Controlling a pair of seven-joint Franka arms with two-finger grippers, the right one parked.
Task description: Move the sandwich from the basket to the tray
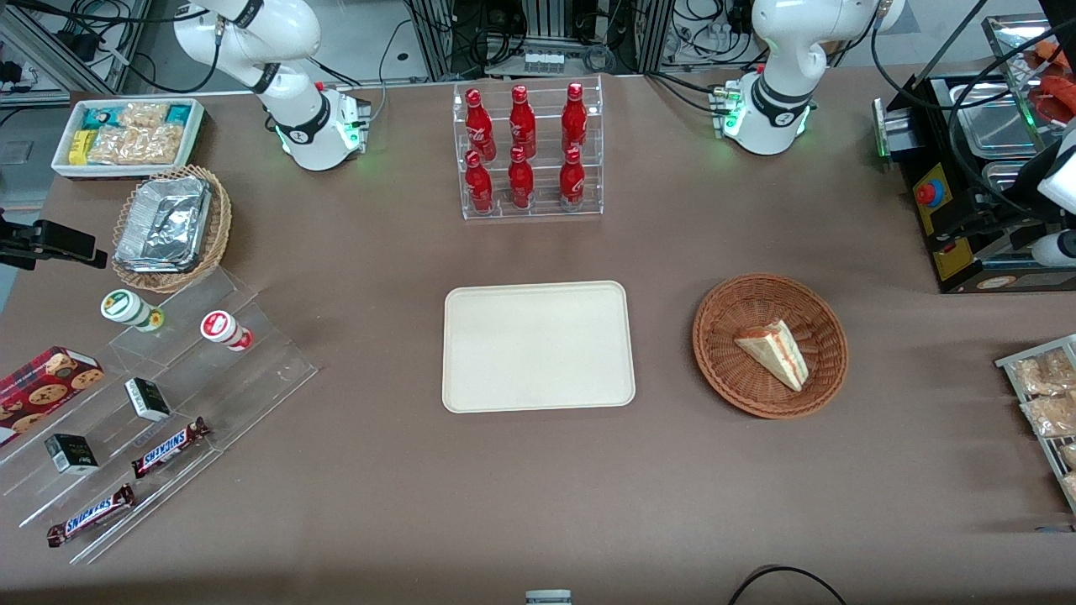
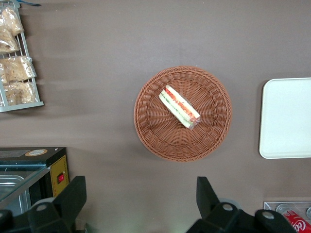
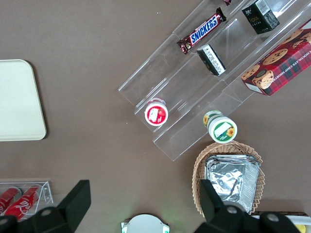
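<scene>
brown table: pincer point(image 2: 141, 204) wide open, empty, above basket point(image 2: 214, 131) holding sandwich point(image 2: 179, 106).

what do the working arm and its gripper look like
The left arm is glossy white with rounded joints, a black band near its base and green lights glowing there; black cables run nearby. Its gripper, high above the table near the basket, has two black, wedge-shaped fingers on a black body with round bolts.

Red bottles point(image 1: 523, 151) in clear rack point(image 1: 530, 206)
</scene>
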